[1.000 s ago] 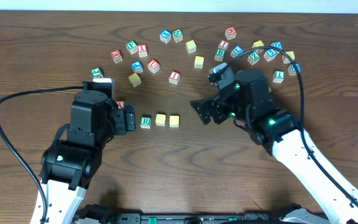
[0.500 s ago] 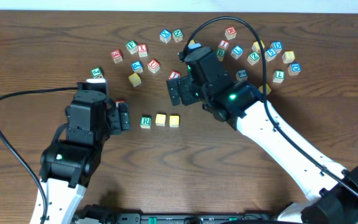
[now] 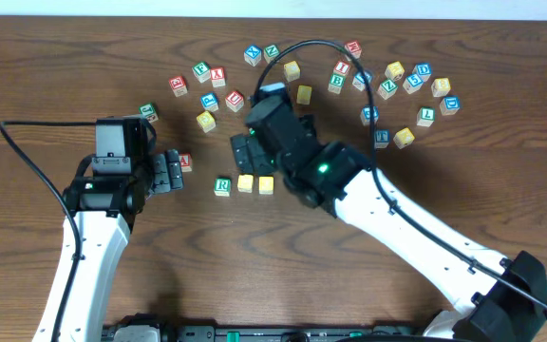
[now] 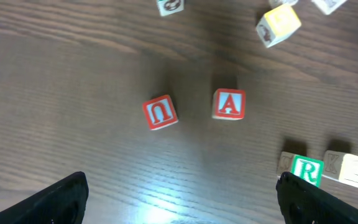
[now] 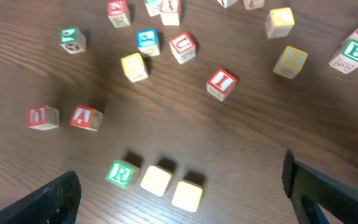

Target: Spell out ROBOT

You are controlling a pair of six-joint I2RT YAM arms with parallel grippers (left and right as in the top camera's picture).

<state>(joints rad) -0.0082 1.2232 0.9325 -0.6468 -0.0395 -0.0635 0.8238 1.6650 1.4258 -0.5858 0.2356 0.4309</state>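
Left gripper (image 3: 172, 172), right gripper (image 3: 245, 152) both agape, empty | right looms beside started row (image 3: 245, 184); careless pass could scatter it

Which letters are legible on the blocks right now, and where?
"R", green, on the R cube.
"A", red, on the A cube.
"U", red, on the near U cube.
"U", red, on the far U cube.
"I", red, on the I cube.
"B", green, on the B cube.
The rest: mostly too small or blurred.

You have a dark wood-grain table (image 3: 55, 85) with a faint sheen; the R cube (image 4: 307, 170) looks like pale wood, smooth, its letter painted green.
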